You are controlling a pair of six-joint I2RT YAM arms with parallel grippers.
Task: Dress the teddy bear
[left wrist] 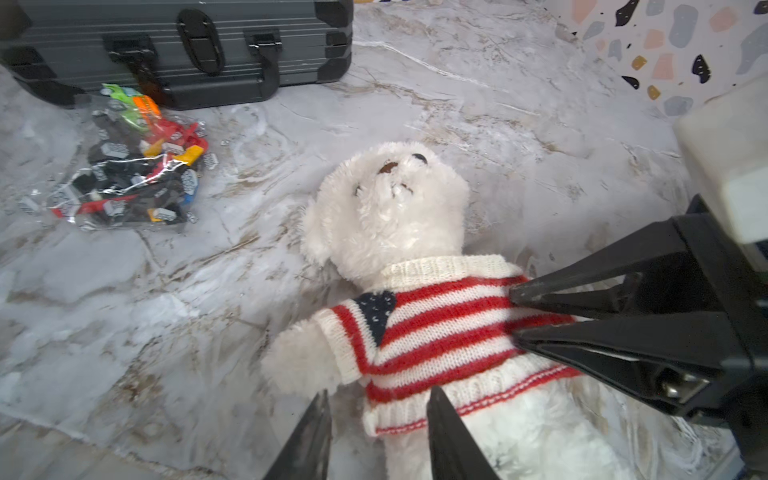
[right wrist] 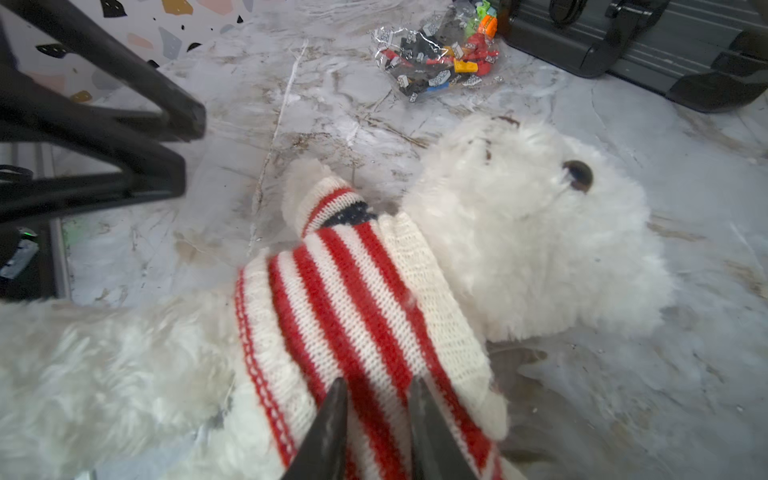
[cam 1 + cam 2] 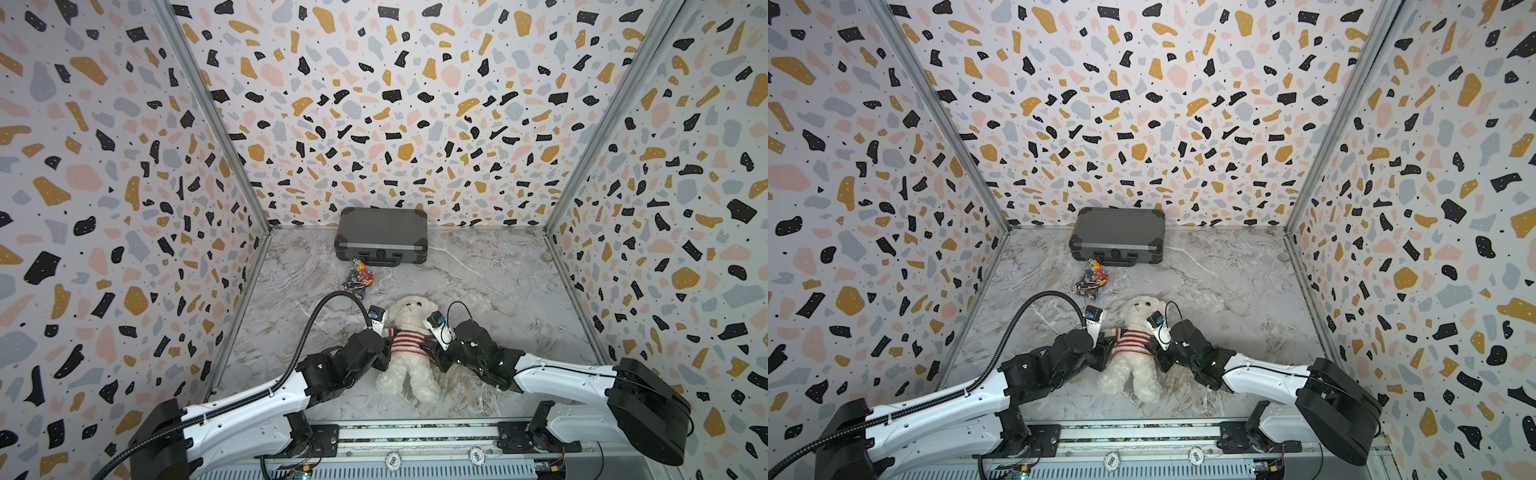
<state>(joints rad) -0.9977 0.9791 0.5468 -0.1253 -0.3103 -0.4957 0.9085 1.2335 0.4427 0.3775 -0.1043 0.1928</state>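
Observation:
The teddy bear (image 3: 409,311) (image 3: 1142,309) lies on its back on the marble table, head toward the back wall. It wears the red-and-white striped sweater (image 3: 409,343) (image 1: 436,328), pulled down over its chest. My left gripper (image 1: 379,392) is open at the bear's side, one finger over the sweater's hem and the other over the table. In the right wrist view my right gripper (image 2: 379,380) is part open over the striped knit at the sweater's (image 2: 353,299) opposite side. The bear's arm on that side is hidden.
A grey hard case (image 3: 381,237) (image 1: 178,41) stands at the back wall. A clear bag of coloured bricks (image 3: 358,278) (image 1: 129,166) lies between the case and the bear's head. Terrazzo-patterned walls enclose the table on three sides.

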